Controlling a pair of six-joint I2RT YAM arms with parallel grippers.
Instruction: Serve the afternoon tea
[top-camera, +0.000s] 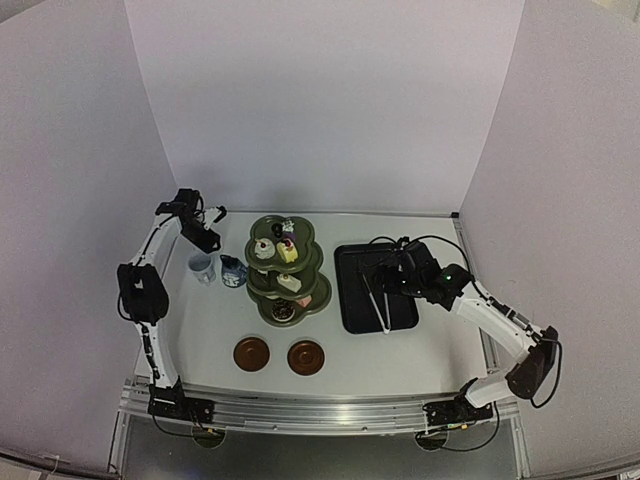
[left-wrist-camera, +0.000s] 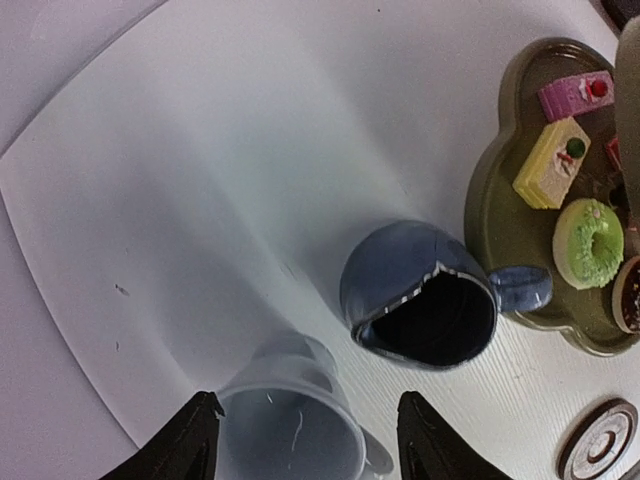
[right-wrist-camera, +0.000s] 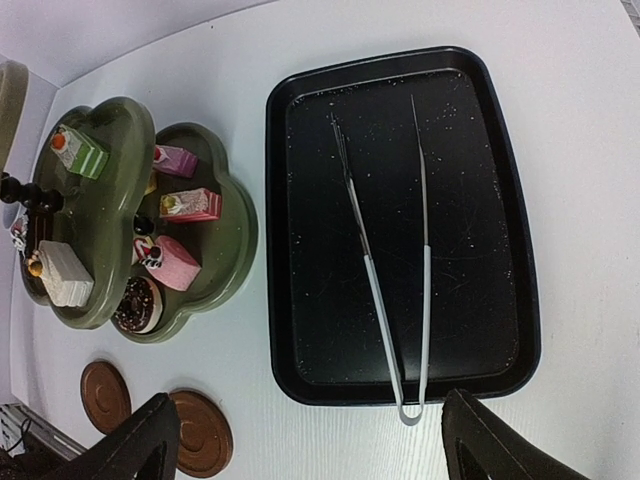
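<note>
The pale blue cup (top-camera: 202, 267) stands upright at the table's left, with the dark blue jug (top-camera: 233, 271) just to its right. In the left wrist view my left gripper (left-wrist-camera: 310, 397) hangs open over the cup (left-wrist-camera: 300, 430), whose rim lies between the two fingers. The jug (left-wrist-camera: 400, 270) sits just beyond. The dark green three-tier stand (top-camera: 287, 270) holds small pastries, among them a yellow slice (left-wrist-camera: 552, 160) and a green doughnut (left-wrist-camera: 588, 242). Two brown saucers (top-camera: 251, 353) (top-camera: 306, 357) lie in front of it. My right gripper (top-camera: 383, 280) hovers open over the tray, holding nothing.
A black rectangular tray (right-wrist-camera: 520, 250) right of the stand holds metal tongs (right-wrist-camera: 395, 260), their bend over its near rim. White walls enclose the table at the back and on both sides. The stand's bottom tier (right-wrist-camera: 225, 240) comes close to the tray's left edge.
</note>
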